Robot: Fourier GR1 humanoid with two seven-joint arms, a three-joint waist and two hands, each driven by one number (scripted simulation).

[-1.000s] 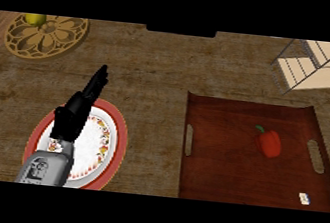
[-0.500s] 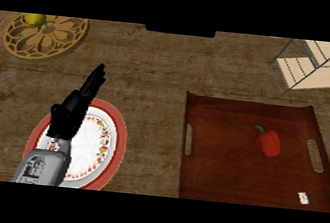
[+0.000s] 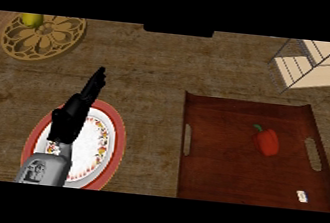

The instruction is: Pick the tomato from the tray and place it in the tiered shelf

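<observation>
A red tomato with a small green stem lies on the dark brown tray at the right, toward the tray's right side. The tiered shelf, pale wood boards in a thin metal frame, stands at the upper right, beyond the tray. My left hand hangs over a plate at the left, fingers straight and pointing up and to the right, holding nothing. It is far from the tomato. My right hand does not show.
Under the left hand lies a white plate with a red rim. A round golden carved trivet with a yellow-green fruit sits at the top left. A small white tag lies on the tray's lower right corner.
</observation>
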